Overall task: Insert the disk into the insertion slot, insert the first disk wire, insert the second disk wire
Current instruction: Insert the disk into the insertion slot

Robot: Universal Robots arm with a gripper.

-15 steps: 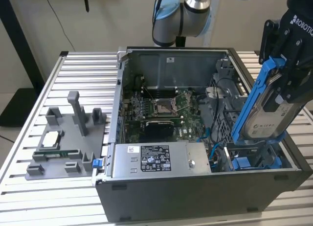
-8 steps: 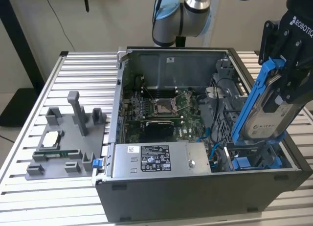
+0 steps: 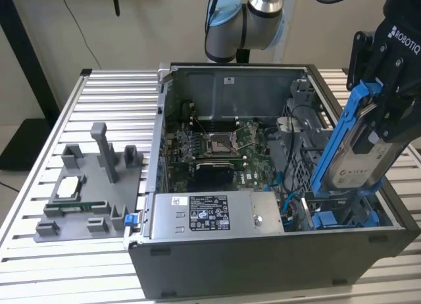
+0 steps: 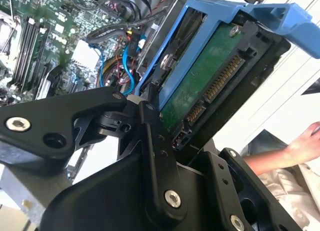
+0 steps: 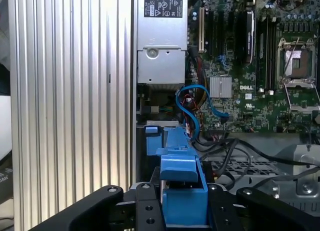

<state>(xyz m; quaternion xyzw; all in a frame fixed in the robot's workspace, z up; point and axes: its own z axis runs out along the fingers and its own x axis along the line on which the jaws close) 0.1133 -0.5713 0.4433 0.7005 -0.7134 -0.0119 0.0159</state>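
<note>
Blue-framed disk (image 3: 358, 160) in the hand (image 5: 182, 211) — blue cables (image 5: 215, 108), grey power-supply box (image 3: 210, 215) nearby

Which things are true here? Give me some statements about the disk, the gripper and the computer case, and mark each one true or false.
1. The gripper holds the disk. True.
2. The disk lies flat in its slot. False: it stands steeply tilted, its upper end above the computer case.
3. The computer case is open, with the motherboard showing. True.
4. The power-supply box sits outside the case. False: it sits inside, against the near wall in the exterior view.
</note>
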